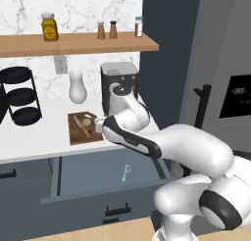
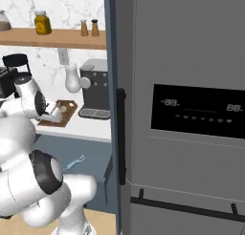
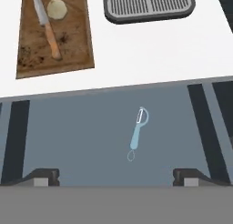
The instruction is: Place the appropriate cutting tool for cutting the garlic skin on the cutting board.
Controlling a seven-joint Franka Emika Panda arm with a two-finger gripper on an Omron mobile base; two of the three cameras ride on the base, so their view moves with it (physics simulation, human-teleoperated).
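Looped light-blue peeler [image 3: 138, 133] below grainy wooden cutting board [image 3: 73, 45].

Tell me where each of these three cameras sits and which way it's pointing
Left base view: behind the arm's left, looking forward and down at the counter; the arm crosses toward the cutting board.
Right base view: behind the arm's right, facing the fridge and counter; the arm fills the lower left.
Hand view: looks down over the open drawer; the open gripper shows at the bottom.
Shared: board, knife, garlic, peeler.
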